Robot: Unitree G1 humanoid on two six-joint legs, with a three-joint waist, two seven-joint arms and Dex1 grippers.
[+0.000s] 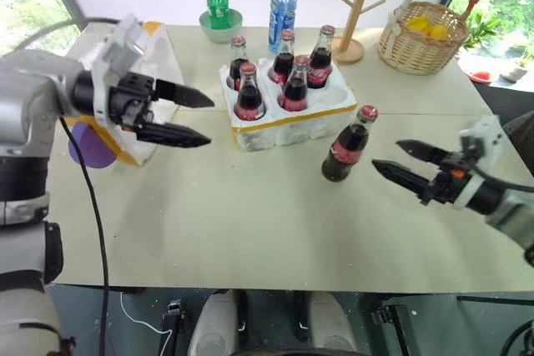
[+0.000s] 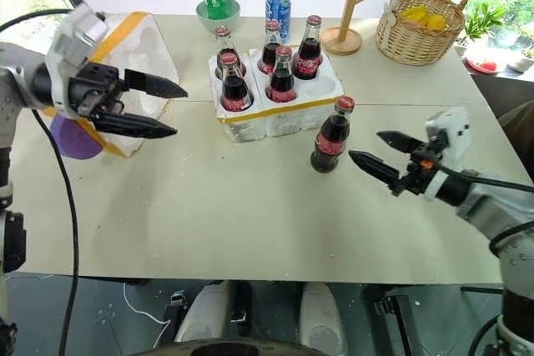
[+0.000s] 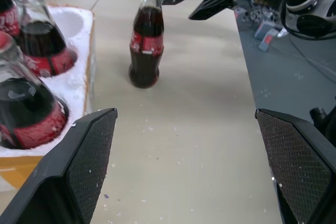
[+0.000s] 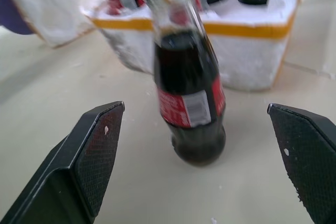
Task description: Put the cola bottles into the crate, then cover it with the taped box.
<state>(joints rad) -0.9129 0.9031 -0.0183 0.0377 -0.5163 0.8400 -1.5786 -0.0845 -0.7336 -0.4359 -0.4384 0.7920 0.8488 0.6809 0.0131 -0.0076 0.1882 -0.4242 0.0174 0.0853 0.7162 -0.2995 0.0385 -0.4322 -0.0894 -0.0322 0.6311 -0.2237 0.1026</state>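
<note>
One cola bottle (image 1: 347,147) stands beside the crate (image 1: 288,114) (five seated inside).

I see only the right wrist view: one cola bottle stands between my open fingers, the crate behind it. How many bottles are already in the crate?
Observer: Five bottles stand in the crate; one hole at its front right corner is free.
Operator: Where is the left gripper?
Observer: The left gripper hangs open above the table, left of the crate, holding nothing.
Operator: And the taped box?
Observer: The taped box lies at the table's left edge, behind the left gripper.
Operator: Is my gripper touching the loose bottle?
Observer: No. The right gripper is open, with a gap to the loose bottle, which stands upright just right of the crate's front.
</note>
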